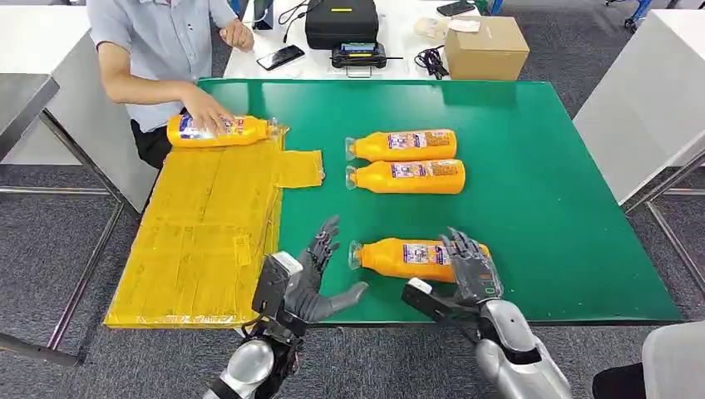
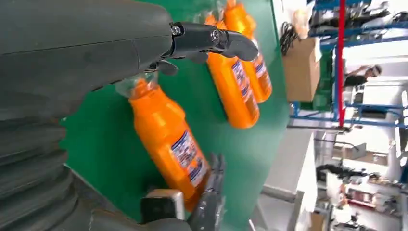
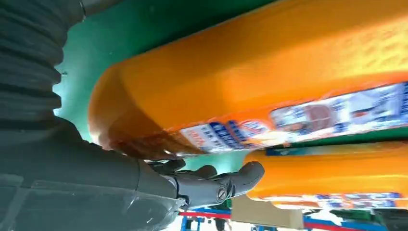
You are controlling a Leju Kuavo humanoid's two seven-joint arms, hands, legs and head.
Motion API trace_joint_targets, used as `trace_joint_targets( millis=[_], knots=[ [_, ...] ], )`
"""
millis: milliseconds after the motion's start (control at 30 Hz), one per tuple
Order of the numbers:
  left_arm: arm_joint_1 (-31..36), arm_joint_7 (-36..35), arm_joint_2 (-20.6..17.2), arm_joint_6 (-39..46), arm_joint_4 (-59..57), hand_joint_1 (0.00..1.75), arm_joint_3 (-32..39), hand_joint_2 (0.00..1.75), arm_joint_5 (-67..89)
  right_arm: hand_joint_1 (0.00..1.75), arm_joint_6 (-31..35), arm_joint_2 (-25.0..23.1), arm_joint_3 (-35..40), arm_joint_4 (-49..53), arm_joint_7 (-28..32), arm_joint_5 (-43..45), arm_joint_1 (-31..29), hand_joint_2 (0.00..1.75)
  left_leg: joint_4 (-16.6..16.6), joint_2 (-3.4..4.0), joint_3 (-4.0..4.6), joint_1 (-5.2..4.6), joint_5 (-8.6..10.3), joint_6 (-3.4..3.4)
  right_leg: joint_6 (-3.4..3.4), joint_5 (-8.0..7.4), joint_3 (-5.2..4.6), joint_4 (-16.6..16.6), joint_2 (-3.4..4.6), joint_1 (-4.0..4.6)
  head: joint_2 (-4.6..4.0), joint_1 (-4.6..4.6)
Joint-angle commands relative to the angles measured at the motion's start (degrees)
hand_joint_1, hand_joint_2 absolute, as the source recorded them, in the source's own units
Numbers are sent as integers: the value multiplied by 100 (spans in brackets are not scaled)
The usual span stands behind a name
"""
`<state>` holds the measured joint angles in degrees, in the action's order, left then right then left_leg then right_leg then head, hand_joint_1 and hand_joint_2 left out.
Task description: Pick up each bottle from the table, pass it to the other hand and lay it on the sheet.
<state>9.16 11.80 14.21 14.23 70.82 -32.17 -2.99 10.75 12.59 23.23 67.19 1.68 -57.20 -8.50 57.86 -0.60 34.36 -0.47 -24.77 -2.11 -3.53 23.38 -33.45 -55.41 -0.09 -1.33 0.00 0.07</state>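
Note:
An orange bottle (image 1: 399,258) (image 2: 168,139) (image 3: 250,82) lies on the green table (image 1: 540,183) near its front edge, cap toward the left. My right hand (image 1: 470,270) (image 3: 207,185) lies over its base end with fingers stretched across the top and the thumb on the near side. My left hand (image 1: 320,278) (image 2: 211,41) is spread open just left of the cap, holding nothing. Two more orange bottles (image 1: 403,145) (image 1: 407,176) lie side by side mid-table. Another bottle (image 1: 216,131) lies at the far end of the yellow sheet (image 1: 208,224).
A person sits behind the table's far left corner, one hand (image 1: 208,112) resting on the bottle on the sheet. Behind the green table are a cardboard box (image 1: 486,47), a black case (image 1: 341,21) and a phone (image 1: 280,56). A white table (image 1: 648,100) stands to the right.

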Motion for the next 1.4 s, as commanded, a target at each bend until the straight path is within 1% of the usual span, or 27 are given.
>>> trace_joint_targets(
  millis=[33, 67, 100, 167, 267, 300, 467, 533, 567, 600, 700, 733, 767, 1033, 1067, 1200, 1400],
  knots=[
    [146, -83, -255, -45, -266, 0, -294, 175, 89, 0, 23, 87, -34, -430, -175, -204, -181, 175, -3, 6, -26, 10, -8, 16, 20, 6, 26, 6, 2, 11, 0, 2],
    [145, -162, -233, -91, -278, 0, -243, 175, -22, 0, 15, 79, -20, -473, -159, -197, -228, 175, -6, 4, -17, 4, -3, 10, 12, 2, 16, 6, 1, 4, 0, 0],
    [143, -253, -239, -272, -281, 0, -210, 175, -265, 0, -39, 85, 17, -585, -172, -193, -313, 175, -5, 6, -27, 8, -7, 15, 19, 5, 27, 7, 2, 10, 0, 0],
    [188, -179, -265, -201, -342, 0, -237, 175, -208, 0, -112, 64, -7, -726, -168, -104, -403, 175, -5, 8, -29, 9, -7, 15, 19, 4, 28, 7, 3, 10, 0, 0],
    [323, -150, -216, -232, -544, 0, -314, 175, -237, 0, -247, 45, -115, -1112, 72, 303, -582, 175, -2, 13, -30, 11, -8, 17, 22, 3, 29, 7, 7, 13, 0, 2],
    [343, -129, -213, -244, -567, 0, -345, 175, -241, 0, -231, 36, -155, -1214, 105, 379, -623, 175, -6, 8, -22, 6, -2, 10, 13, -1, 22, 9, 4, 7, 0, 0],
    [349, -112, -213, -241, -551, 0, -380, 175, -257, 0, -147, 64, -127, -1318, 175, 352, -660, 175, -5, 5, -29, 8, -3, 13, 17, 1, 29, 8, 0, 10, 0, 2],
    [367, -110, -215, -243, -569, 0, -385, 175, -266, 0, -267, 113, -115, -1299, 231, 439, -668, 175, -6, 2, -29, 9, -2, 12, 16, 1, 33, 11, -3, 11, 0, 0],
    [376, -110, -214, -251, -582, 0, -394, 175, -271, 26, -350, 128, -120, -1309, 258, 513, -672, 175, -7, 3, -35, 9, -4, 15, 19, 3, 36, 10, -3, 10, 0, 0],
    [403, -105, -209, -260, -619, 0, -408, 175, -283, 175, -539, 160, -120, -1391, 320, 657, -701, 175, -4, 3, -29, 8, -2, 11, 15, 1, 31, 9, -1, 9, 0, 2],
    [520, -20, -171, -291, -728, 0, -451, 175, -327, 175, -978, 306, -130, -1667, 659, 1123, -754, 175, -3, -3, -27, 5, 0, 7, 10, 1, 29, 6, -7, 6, 0, 0],
    [539, 9, -156, -301, -753, 0, -452, 175, -360, 175, -1060, 346, -116, -1721, 779, 1230, -752, 175, -3, 2, -34, 10, -2, 13, 18, 1, 36, 8, -4, 12, 0, 0],
    [558, 14, -152, -312, -773, 0, -468, 175, -368, 175, -1127, 387, -133, -1752, 844, 1324, -753, 175, -5, -9, -31, 6, 2, 8, 11, 1, 35, 9, -14, 7, 0, 2],
    [585, 35, -153, -327, -808, 0, -498, 175, -399, 175, -1164, 426, -115, -1750, 890, 1414, -748, 175, -6, -6, -68, 9, -1, 10, 15, 2, 67, 14, -11, 10, 0, 2],
    [595, 44, -151, -332, -819, 0, -513, 175, -405, 175, -1047, 443, -86, -1761, 801, 1336, -752, 175, -7, -8, -71, 11, -1, 12, 17, 2, 71, 17, -14, 12, 0, 0],
    [673, 91, -120, -351, -910, 0, -588, 175, -443, 175, -1267, 495, -129, -1816, 1059, 1705, -701, 175, -4, -11, -70, 8, 0, 7, 11, 2, 70, 15, -15, 10, 0, 0],
    [761, 143, -88, -355, -1021, 0, -623, 175, -484, 175, -1317, 507, -114, -1871, 1163, 1863, -683, 175, -5, -13, -72, 12, 0, 11, 16, 2, 75, 16, -18, 13, 0, 2]
  ],
)
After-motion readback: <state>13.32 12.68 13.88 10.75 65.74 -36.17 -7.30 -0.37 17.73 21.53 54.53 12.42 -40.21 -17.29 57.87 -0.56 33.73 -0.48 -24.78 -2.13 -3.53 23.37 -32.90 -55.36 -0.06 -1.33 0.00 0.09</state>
